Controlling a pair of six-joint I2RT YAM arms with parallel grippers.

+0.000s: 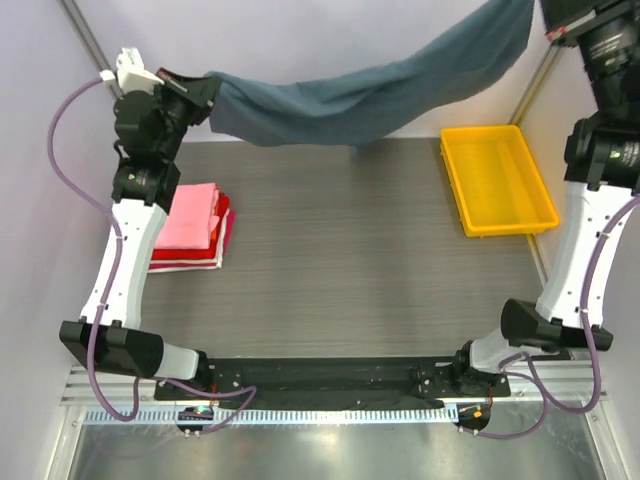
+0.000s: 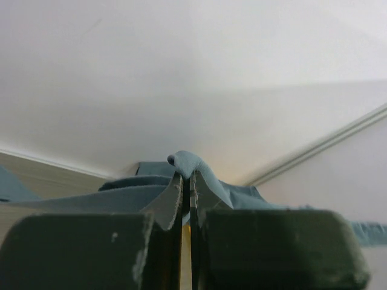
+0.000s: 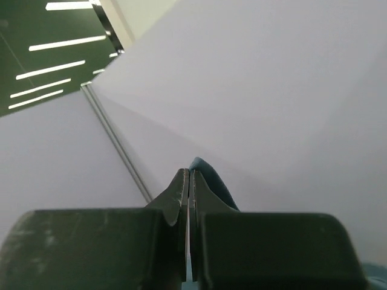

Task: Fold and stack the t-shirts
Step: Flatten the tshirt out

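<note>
Jaws tight on t-shirt (image 1: 370, 95), tray (image 1: 500, 185) apart

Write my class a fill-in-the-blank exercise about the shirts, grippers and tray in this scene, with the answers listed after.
1. The blue-grey t-shirt hangs stretched between the left gripper and right gripper, so it is not yet ____.
2. The top shirt of the folded stack is ____.
3. The tray is coloured ____.
4. The folded stack lies on the ____ arm's side.
Missing words: folded; pink; yellow; left.
</note>
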